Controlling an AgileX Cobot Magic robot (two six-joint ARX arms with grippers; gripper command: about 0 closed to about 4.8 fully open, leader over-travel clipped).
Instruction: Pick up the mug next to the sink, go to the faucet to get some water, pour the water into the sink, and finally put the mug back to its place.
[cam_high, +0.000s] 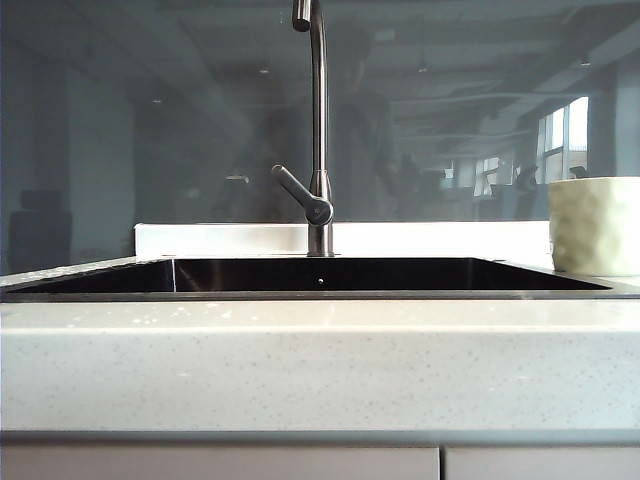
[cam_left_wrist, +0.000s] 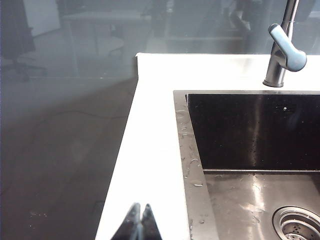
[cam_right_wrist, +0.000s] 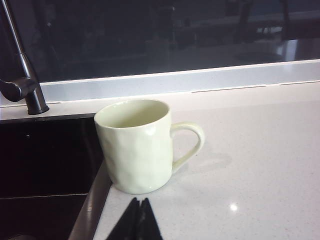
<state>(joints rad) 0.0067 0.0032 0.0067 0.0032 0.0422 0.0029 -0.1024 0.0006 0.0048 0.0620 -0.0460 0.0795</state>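
Behind the pale speckled stone counter (cam_high: 320, 370) runs a dark glossy wall panel (cam_high: 150, 120) with a low white ledge (cam_high: 220, 238) at its foot, and nothing stands between the grippers and the things on the counter. The wide rectangular sink with a dark interior and a thin metallic rim (cam_high: 320, 275) is set in the middle of the counter, and the tall slim brushed-steel gooseneck faucet (cam_high: 318, 130) rises behind it, its short lever handle pointing up to the side. The pale cream-green glossy ceramic mug with a dimpled surface and a loop handle (cam_right_wrist: 137, 147) stands upright on the counter just beside the sink rim, on the right side in the exterior view, with the handle turned away from the sink. The exterior view shows only a part of the mug at its edge and no arm at all — the right wrist view shows the whole mug and its inside, which looks empty. The left wrist view alone shows the round metal drain (cam_left_wrist: 298, 223) and small drops on the sink rim. The left gripper (cam_left_wrist: 139, 220) hangs over the counter beside the left end of the sink, its dark fingers pressed together and holding nothing. The right gripper (cam_right_wrist: 138, 217) is near the mug but apart from it — its fingers are also closed on nothing.
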